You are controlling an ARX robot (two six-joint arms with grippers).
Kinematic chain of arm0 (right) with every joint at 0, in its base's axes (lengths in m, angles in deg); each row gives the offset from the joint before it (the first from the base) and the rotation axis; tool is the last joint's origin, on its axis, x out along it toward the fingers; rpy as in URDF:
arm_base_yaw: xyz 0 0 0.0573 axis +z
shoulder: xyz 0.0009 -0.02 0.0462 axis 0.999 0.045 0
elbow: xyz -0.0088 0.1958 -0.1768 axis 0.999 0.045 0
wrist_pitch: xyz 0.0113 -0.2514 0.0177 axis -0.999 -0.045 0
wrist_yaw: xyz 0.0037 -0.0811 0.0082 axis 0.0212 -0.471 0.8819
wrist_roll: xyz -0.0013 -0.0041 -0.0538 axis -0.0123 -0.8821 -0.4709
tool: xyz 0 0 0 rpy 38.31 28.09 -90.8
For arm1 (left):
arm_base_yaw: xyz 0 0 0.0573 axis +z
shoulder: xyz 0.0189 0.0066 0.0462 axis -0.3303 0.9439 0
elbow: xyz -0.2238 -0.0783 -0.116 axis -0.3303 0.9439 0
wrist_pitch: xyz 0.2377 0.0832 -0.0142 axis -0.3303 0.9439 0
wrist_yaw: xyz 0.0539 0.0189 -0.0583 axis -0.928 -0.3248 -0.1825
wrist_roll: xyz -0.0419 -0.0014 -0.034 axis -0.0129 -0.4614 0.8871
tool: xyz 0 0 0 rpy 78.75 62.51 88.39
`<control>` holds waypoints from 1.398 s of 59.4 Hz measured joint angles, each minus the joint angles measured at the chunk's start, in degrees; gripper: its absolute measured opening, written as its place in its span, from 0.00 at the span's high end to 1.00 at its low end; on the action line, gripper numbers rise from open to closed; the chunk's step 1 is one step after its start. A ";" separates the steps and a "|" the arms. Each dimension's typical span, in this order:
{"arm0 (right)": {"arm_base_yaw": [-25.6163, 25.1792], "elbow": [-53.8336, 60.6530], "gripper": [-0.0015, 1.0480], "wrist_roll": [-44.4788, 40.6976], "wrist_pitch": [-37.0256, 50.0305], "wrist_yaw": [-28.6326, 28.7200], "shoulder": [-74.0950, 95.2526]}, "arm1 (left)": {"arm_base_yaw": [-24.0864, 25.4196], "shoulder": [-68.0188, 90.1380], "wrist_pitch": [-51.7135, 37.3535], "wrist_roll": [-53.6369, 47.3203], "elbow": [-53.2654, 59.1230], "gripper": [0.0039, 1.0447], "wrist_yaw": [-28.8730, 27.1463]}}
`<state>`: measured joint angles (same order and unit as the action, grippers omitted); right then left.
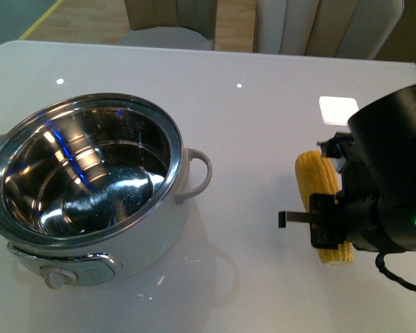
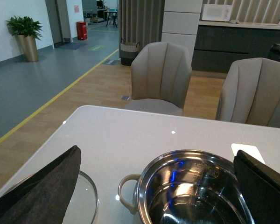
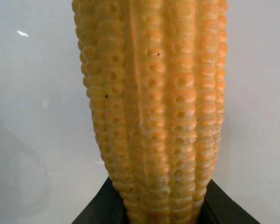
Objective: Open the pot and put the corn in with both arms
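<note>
The pot (image 1: 175,154) stands open on the left of the white table, its shiny steel inside empty and its beige dial (image 1: 57,277) facing me. Its glass lid (image 2: 84,201) lies flat on the table beside it, in the left wrist view. My left gripper (image 2: 154,196) hovers open short of the pot (image 2: 144,186), one finger on each side of the frame. To the right, the yellow-orange corn (image 1: 317,179) is just above the table, with my right gripper (image 1: 331,232) shut on its middle. In the right wrist view the corn (image 3: 154,102) fills the frame, held by the gripper (image 3: 161,207).
A small white square card (image 1: 338,109) lies on the table behind the corn. Two beige chairs (image 2: 161,77) (image 2: 257,91) stand at the table's far edge. Bare tabletop (image 1: 249,208) separates the pot's side handle (image 1: 197,173) from the corn.
</note>
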<state>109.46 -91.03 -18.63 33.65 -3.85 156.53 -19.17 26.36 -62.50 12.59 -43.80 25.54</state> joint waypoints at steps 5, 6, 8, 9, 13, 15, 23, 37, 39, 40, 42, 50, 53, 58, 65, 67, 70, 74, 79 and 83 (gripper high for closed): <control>0.11 0.63 0.79 1.20 -0.57 1.92 -5.31 | 0.00 0.00 -0.02 0.00 0.00 0.06 0.00; 0.15 0.63 0.79 1.49 -0.66 2.27 -5.97 | 0.00 0.00 -0.02 0.00 0.00 0.06 0.00; 0.46 0.61 0.79 2.73 -0.94 3.58 -8.57 | 0.00 0.00 0.00 0.00 0.00 0.06 0.00; 0.70 0.55 0.79 3.19 -1.14 4.13 -9.88 | 0.00 0.00 0.00 0.00 0.00 0.06 0.00; 1.68 -0.15 0.80 4.96 -1.64 5.46 -13.35 | 0.00 0.00 0.00 0.00 0.00 0.06 0.00; 2.27 -0.81 0.80 5.86 -1.90 6.32 -14.75 | 0.00 0.00 0.00 0.00 0.00 0.06 0.00; 4.94 -4.22 0.81 9.14 -2.43 8.28 -17.81 | 0.00 0.00 0.00 0.00 0.00 0.06 0.00; 10.47 -13.20 0.81 14.29 -3.82 10.45 -14.97 | 0.00 0.00 -0.02 0.00 0.00 0.06 0.00; 11.17 -14.86 0.81 15.02 -4.11 10.93 -13.84 | 0.00 0.00 0.00 0.00 0.00 0.06 0.00; 11.61 -15.96 0.81 15.41 -4.15 11.23 -12.98 | 0.00 0.00 -0.02 0.00 0.00 0.06 0.00; 12.20 -17.51 0.81 15.93 -4.20 11.67 -11.74 | 0.00 0.00 -0.02 0.00 0.00 0.06 0.00; 14.23 -23.43 0.81 18.84 -4.96 13.31 -6.64 | 0.00 0.00 0.00 0.00 0.00 0.06 0.00; 15.15 -25.97 0.81 20.02 -5.53 13.94 -4.50 | 0.00 0.00 0.00 0.00 0.00 0.06 0.00; 16.48 -29.14 0.81 21.35 -6.19 14.34 -1.86 | 0.00 0.00 0.00 0.00 0.00 0.06 0.00; 18.21 -32.87 0.81 22.62 -7.21 14.51 1.25 | 0.00 0.00 0.00 0.00 0.00 0.06 0.00; 18.67 -33.79 0.81 22.86 -7.48 14.64 2.05 | 0.00 0.00 0.00 0.00 0.00 0.06 0.00; 19.23 -34.75 0.82 23.15 -7.69 14.84 3.10 | 0.00 0.00 0.00 0.00 0.00 0.06 0.00; 19.89 -35.74 0.82 23.85 -7.87 15.10 4.55 | 0.00 0.00 0.00 0.00 0.00 0.06 0.00; 20.39 -36.26 0.82 24.65 -7.82 15.50 6.01 | 0.00 0.00 0.00 0.00 0.00 0.06 0.00; 20.76 -36.35 0.82 25.20 -7.85 15.50 7.10 | 0.00 0.00 0.00 0.00 0.00 0.06 0.00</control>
<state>130.23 -127.37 6.57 25.80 11.65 163.63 -19.17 26.36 -62.50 12.59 -43.80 25.54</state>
